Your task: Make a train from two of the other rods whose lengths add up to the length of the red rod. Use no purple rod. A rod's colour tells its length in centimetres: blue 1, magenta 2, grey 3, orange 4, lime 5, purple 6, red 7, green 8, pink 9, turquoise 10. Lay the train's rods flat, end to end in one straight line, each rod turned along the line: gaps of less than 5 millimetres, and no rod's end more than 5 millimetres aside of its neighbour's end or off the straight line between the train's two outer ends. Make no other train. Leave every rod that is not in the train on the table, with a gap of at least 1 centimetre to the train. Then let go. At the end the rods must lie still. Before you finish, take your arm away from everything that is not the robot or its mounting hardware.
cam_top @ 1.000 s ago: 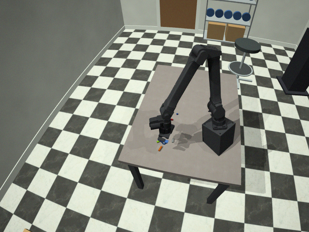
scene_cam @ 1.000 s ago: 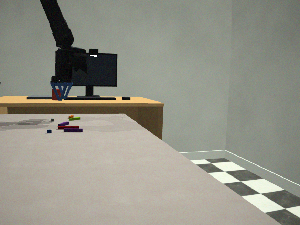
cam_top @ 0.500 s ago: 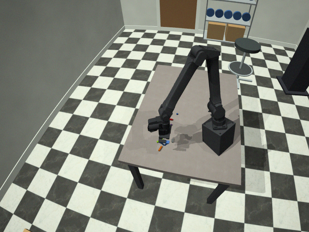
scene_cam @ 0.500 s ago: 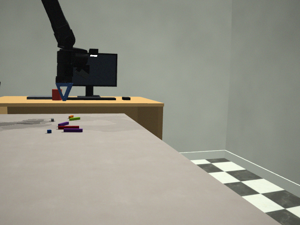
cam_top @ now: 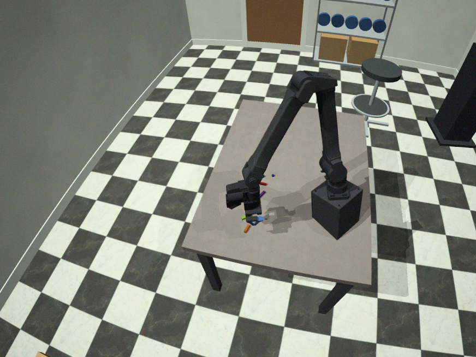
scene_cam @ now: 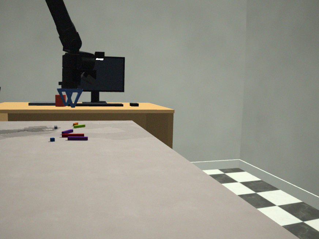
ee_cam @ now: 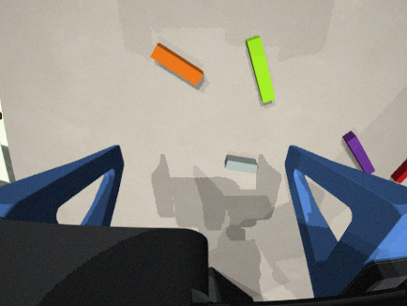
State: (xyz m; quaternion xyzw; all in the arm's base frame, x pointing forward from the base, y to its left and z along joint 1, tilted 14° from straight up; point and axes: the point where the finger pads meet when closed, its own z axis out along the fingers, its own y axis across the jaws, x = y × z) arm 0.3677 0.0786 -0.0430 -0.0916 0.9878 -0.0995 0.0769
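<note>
My gripper is open and empty, hovering well above the table. In the wrist view the small grey rod lies on the table between my blue fingers, nearer the right one. The orange rod and the lime rod lie beyond it, apart from each other. The red rod lies flat between two purple rods. A blue cube rod lies apart from them. In the top view the orange rod lies just in front of my gripper.
The arm's black base box stands on the table to the right of the rods. The table's near edge is not far from the orange rod. A desk with a monitor stands behind the table.
</note>
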